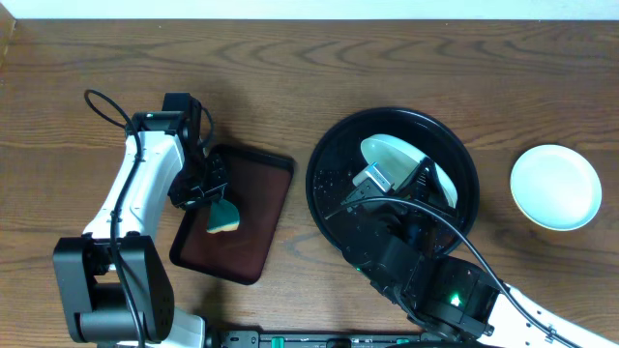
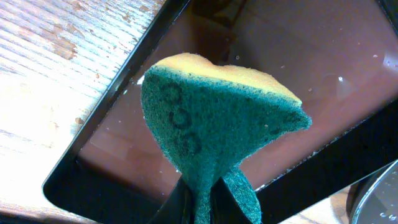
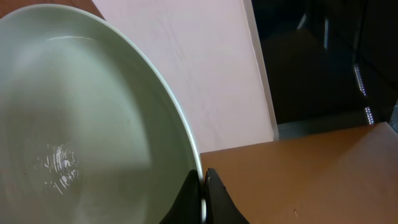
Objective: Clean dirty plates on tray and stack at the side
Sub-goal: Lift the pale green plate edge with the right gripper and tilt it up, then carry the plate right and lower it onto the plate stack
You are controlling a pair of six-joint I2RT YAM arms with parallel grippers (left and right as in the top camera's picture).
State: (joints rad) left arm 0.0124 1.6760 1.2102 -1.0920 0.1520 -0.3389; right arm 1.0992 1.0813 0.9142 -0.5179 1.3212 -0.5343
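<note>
A mint plate (image 3: 74, 124) is gripped by its rim in the right tool (image 3: 202, 186), tilted above the black tray (image 1: 329, 159); a second plate (image 1: 555, 187) lies on the bench (image 1: 387, 58) to the right — well apart; a sponge (image 2: 217, 124) is clamped in the left tool (image 2: 199, 208) over the maroon tray (image 1: 256, 217).

We saw a large round glossy black tray (image 1: 327, 155) with a raised rim lying flat on the brown wood-grain bench (image 1: 290, 68), right of centre. Above it a pale mint-white plate (image 3: 81, 124) was steeply tilted, its rim pinched by the right end effector (image 3: 203, 182); its glossy face looked clean. A second pale plate (image 1: 555, 187) lay flat and clean on the bare wood, well apart to the tray's right.
</note>
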